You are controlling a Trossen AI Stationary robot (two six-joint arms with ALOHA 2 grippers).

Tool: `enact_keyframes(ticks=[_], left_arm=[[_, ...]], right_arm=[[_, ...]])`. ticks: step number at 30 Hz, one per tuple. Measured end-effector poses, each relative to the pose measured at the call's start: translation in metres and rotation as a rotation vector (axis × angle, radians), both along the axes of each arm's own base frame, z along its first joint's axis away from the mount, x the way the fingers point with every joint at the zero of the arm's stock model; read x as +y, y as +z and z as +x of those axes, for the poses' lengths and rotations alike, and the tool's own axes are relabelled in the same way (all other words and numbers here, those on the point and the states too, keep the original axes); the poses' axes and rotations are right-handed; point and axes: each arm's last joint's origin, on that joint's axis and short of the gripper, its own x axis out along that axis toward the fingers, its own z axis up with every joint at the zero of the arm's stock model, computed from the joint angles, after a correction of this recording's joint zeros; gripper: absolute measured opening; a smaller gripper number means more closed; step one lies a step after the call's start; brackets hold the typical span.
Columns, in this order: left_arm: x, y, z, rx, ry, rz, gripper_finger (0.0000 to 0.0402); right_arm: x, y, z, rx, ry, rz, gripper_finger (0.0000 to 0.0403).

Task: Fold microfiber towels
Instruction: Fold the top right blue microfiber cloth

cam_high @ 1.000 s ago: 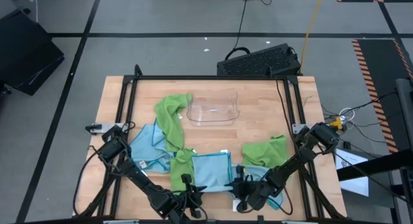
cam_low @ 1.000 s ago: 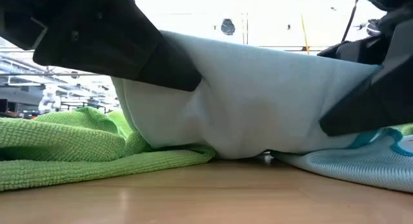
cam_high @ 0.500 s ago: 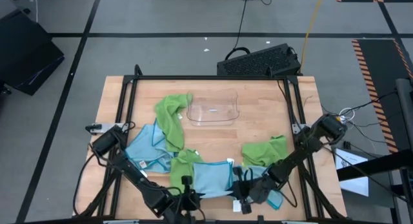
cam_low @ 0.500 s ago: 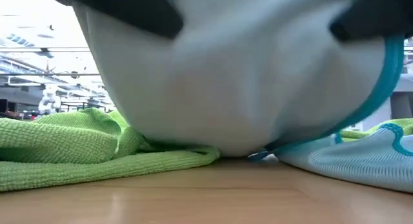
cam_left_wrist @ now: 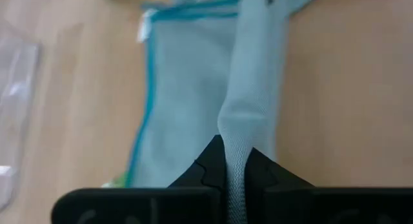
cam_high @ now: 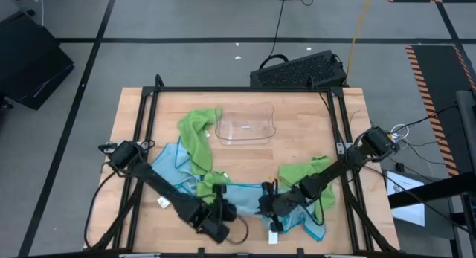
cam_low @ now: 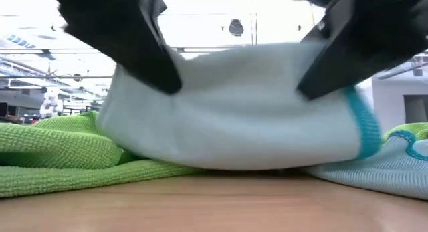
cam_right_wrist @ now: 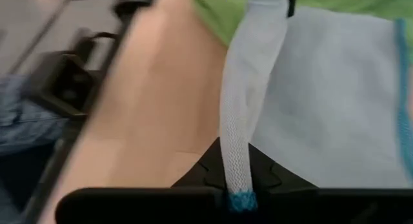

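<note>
Both claws, left claw (cam_high: pixel 223 211) and right claw (cam_high: pixel 266 206), have moved up the tabletop (cam_high: pixel 297 124), each pinching the soft light blue towel (cam_low: pixel 227 118), folding it over.

2 grippers (cam_high: pixel 223 211) (cam_high: pixel 269 204) on light blue towel (cam_high: pixel 245 191), table's (cam_high: pixel 297 124) near edge

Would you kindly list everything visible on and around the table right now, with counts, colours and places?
Light blue microfiber towel held by both arms: one, front centre, pinched at two edges.
Other light blue microfiber towels: at least one, front left; another partly hidden front right.
Lime green microfiber towels: at least two, left-centre and right.
Clear plastic tray: one, transparent, rear centre.
Wooden table: one, light brown.
Black box with a handle: one, on the floor behind the table.
Left gripper: fingers shut on the held towel.
Right gripper: fingers shut on the same towel.
</note>
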Motion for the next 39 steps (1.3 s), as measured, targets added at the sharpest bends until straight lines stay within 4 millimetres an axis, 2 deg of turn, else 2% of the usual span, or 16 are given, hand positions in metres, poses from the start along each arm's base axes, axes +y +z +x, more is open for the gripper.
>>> enact_keyframes(ticks=[7,11,21,24,28,34,39], left_arm=[[0.040,-0.003,0.018,0.125,0.015,-0.019,0.0007],[0.055,-0.004,0.024,0.143,0.028,-0.012,0.0020],[0.079,-0.004,0.034,0.155,0.087,-0.039,0.0034],[0.084,-0.004,0.036,0.154,0.105,-0.043,0.0035],[0.089,-0.004,0.038,0.156,0.123,-0.054,0.0045],[0.092,-0.004,0.039,0.139,0.167,-0.064,0.0117],[0.095,0.000,0.037,0.144,0.165,-0.041,0.0168]], right_arm=[[-0.030,-0.006,0.010,0.079,-0.077,-0.024,0.0009],[-0.042,-0.008,0.014,0.118,-0.087,-0.009,0.0009],[-0.052,-0.010,0.016,0.139,-0.137,-0.042,0.0014],[-0.053,-0.010,0.016,0.127,-0.162,-0.063,0.0037],[-0.054,-0.010,0.016,0.131,-0.201,-0.057,0.0090],[-0.057,-0.004,0.014,0.112,-0.279,-0.088,0.0172],[-0.060,0.010,0.007,0.106,-0.325,-0.099,0.0202]])
